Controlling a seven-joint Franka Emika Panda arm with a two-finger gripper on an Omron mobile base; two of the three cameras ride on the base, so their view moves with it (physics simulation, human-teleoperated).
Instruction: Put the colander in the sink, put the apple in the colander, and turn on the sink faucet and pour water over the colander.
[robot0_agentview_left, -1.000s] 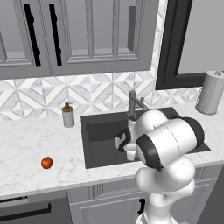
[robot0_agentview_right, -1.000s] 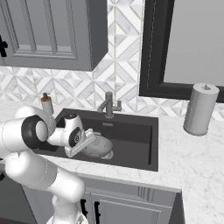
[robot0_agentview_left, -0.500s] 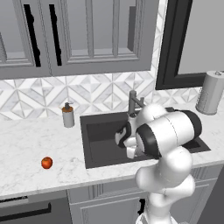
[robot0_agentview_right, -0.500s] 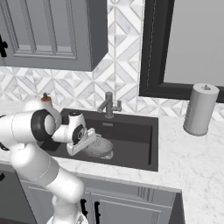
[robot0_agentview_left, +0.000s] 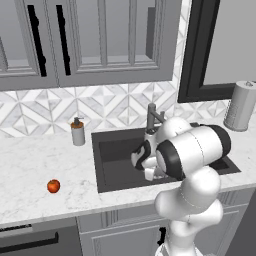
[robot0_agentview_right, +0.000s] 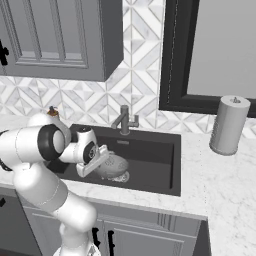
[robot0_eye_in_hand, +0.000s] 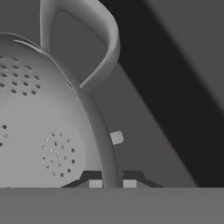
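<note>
The grey holed colander (robot0_agentview_right: 114, 165) sits low inside the dark sink (robot0_agentview_right: 157, 152), tilted, near the drain. My gripper (robot0_agentview_right: 98, 159) is shut on its left rim. In the hand view the rim runs between the fingertips of the gripper (robot0_eye_in_hand: 111, 183), with the colander bowl (robot0_eye_in_hand: 39, 127) to the left and a loop handle above. From the left base the gripper (robot0_agentview_left: 144, 165) is over the sink (robot0_agentview_left: 112, 172) and the arm hides the colander. The red apple (robot0_agentview_left: 53, 186) lies on the counter left of the sink. The faucet (robot0_agentview_left: 153, 118) (robot0_agentview_right: 124, 120) stands behind the basin with no water running.
A brown-topped soap dispenser (robot0_agentview_left: 77, 132) (robot0_agentview_right: 51, 112) stands at the sink's back left corner. A paper towel roll (robot0_agentview_left: 241, 106) (robot0_agentview_right: 228, 125) is on the counter to the right. Wall cabinets hang above the counter.
The arm's elbow and forearm have lifted slightly. The colander has stayed low in the basin, still in the shut gripper. The apple has not moved.
</note>
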